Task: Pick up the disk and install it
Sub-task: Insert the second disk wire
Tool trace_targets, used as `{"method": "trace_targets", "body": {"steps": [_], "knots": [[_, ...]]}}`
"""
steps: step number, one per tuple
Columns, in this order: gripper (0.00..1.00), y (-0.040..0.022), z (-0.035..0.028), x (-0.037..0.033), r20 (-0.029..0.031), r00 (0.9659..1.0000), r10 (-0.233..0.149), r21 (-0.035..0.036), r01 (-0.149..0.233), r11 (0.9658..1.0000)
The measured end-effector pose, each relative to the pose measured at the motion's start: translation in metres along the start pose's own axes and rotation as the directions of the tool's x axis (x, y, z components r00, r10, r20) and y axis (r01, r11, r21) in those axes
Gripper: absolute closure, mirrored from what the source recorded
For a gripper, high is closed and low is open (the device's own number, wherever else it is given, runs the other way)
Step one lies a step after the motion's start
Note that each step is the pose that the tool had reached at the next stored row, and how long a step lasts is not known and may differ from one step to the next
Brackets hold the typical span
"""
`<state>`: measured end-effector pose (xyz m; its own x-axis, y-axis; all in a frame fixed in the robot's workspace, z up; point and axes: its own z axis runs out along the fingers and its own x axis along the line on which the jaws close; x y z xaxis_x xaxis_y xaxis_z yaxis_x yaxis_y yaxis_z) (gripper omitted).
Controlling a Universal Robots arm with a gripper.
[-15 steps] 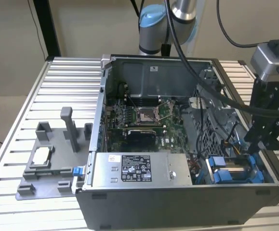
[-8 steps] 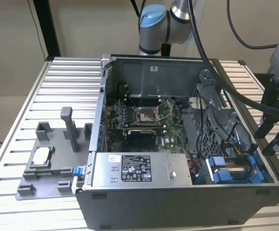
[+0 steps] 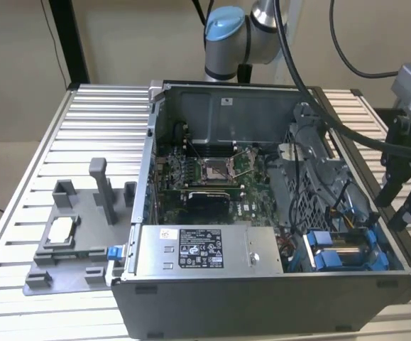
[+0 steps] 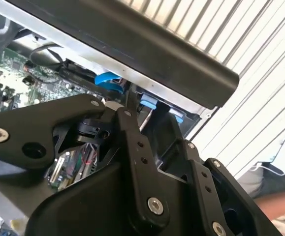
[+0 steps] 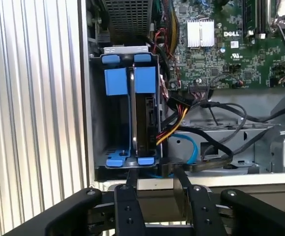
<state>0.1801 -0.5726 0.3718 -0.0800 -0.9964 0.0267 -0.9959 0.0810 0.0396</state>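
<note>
1 disk (image 5: 143,118) upright inside drive bay (image 5: 97,123)

The room was lit evenly and softly from above, and the ribbed table (image 3: 84,128) showed pale reflections along its ridges. Inside the open computer case (image 3: 262,277) the corners stayed dark. In the second wrist view the black linkage (image 4: 132,162) was close and slightly blurred, and the background looked washed out.

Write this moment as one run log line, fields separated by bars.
gripper: open, empty | position: above case edge beside drive bay | disk: on edge in blue carrier frame inside bay | computer case: open
</note>
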Motion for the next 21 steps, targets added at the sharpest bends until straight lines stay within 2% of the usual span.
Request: {"method": "trace_targets", "body": {"steps": [2, 3, 4, 5, 6, 8, 12, 18, 21], "knots": [[0.0, 0.0002, 0.0002, -0.0035, -0.0359, 0.9994, 0.001, 0.0029, -0.001, 1.0], [0.0, 0.0004, 0.0007, -0.0052, -0.0458, 0.9989, 0.002, 0.0037, -0.002, 1.0], [0.0, 0.0005, 0.0017, -0.0073, -0.0511, 0.9987, 0.003, 0.0042, -0.002, 1.0], [0.0, 0.0006, 0.0026, -0.0092, -0.0538, 0.9986, 0.003, 0.0044, -0.003, 1.0], [0.0, 0.0007, 0.0035, -0.0112, -0.0556, 0.9984, 0.004, 0.0045, -0.003, 1.0], [0.0, 0.001, 0.0049, -0.0143, -0.0556, 0.9984, 0.008, 0.0043, -0.008, 1.0], [0.0, 0.0009, 0.0074, -0.0158, -0.0546, 0.9978, 0.036, 0.0033, -0.036, 0.9993], [0.0, 0.0011, 0.0108, -0.0158, -0.0529, 0.9934, 0.102, 0.0013, -0.102, 0.9948], [0.0, 0.0011, 0.0105, -0.0156, -0.0527, 0.9917, 0.117, -0.0007, -0.118, 0.9931]]}}
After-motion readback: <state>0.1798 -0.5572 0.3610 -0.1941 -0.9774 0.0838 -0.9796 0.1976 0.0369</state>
